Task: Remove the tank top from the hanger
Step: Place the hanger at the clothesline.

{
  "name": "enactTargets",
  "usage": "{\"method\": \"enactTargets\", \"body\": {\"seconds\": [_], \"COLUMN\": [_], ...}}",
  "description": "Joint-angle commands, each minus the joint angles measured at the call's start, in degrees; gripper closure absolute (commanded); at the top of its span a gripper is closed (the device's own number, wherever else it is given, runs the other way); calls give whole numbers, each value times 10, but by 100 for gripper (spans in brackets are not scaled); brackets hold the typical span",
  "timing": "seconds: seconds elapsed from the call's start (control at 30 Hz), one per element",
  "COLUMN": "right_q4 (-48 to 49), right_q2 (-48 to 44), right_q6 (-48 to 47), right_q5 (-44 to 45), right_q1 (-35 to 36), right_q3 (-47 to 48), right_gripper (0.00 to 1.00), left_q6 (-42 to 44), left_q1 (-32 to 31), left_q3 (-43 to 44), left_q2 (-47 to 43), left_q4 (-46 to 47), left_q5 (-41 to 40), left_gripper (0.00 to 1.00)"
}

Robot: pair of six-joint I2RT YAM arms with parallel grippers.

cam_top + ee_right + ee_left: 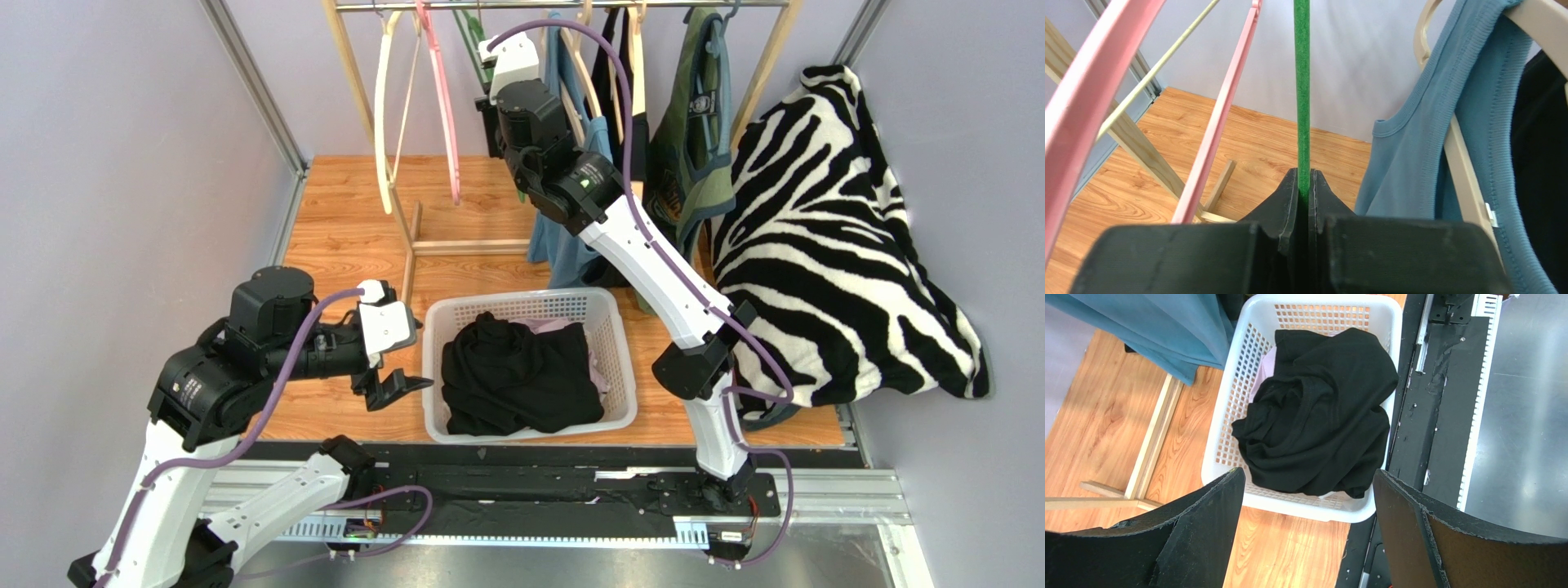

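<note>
The black tank top point(1321, 416) lies crumpled in a heap in the white basket point(1235, 386), folded over on itself, with a curved hemmed opening showing near its middle. A bit of pale cloth shows beneath its edge. The basket stands on the wooden bench point(356, 233), just in front of the clothes rail.

The left tool point(1309, 474) hangs beside the basket's left wall, tilted toward it. Its jaws are spread wide with nothing between them, and it sits apart from the top, not touching it.

The right tool point(1304, 177) is up at the rail, well apart from the basket. Its jaws are pressed together on the thin green hanger point(1302, 92), which runs straight up from the pinch. To one side of it hangs a pink hanger point(1217, 128). To the other side a blue tank top point(1425, 153) hangs on a beige hanger point(1468, 177), near the tool but not touching it.
</note>
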Motion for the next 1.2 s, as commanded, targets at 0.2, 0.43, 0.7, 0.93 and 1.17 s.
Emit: {"method": "enactTargets", "body": {"seconds": [0.2, 0.43, 0.7, 0.93, 1.17], "right_q4": [44, 38, 1, -35, -49], "right_q2": [24, 27, -1, -95, -193], "right_q6": [-40, -62, -47, -24, -26], "right_q5": [2, 1, -16, -16, -29], "right_q1": [27, 29, 29, 29, 27], "right_q3": [42, 48, 5, -45, -61], "right_gripper": [100, 100, 61, 33, 30], "left_q6": [9, 8, 9, 9, 6], "left_q1": [3, 3, 6, 10, 17], "left_q3": [2, 5, 7, 3, 6], "left_q2": [-3, 0, 4, 1, -1], "left_q4": [7, 8, 8, 5, 3], "left_q5": [6, 9, 6, 2, 9], "left_gripper": [15, 15, 15, 15, 14]}}
